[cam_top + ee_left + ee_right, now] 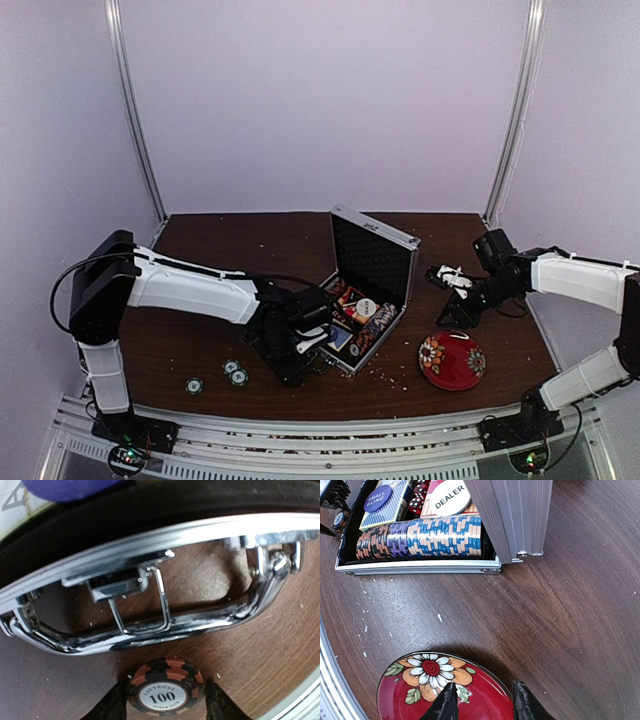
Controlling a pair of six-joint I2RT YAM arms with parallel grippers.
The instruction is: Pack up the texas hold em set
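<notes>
The silver briefcase lies open mid-table, its lid upright. A row of striped poker chips, a blue card deck box and a white dealer button lie in it. My left gripper hangs at the case's near-left side, over its chrome handle. It is open. An orange-and-black "100" chip lies flat on the wood between its fingertips. My right gripper hovers open and empty above the bowl's edge, right of the case.
A red floral bowl sits near the front right, under my right fingers. Three loose chips lie at front left, one apart from a pair. White crumbs dot the wood by the case. The table's metal front rail runs along the near edge.
</notes>
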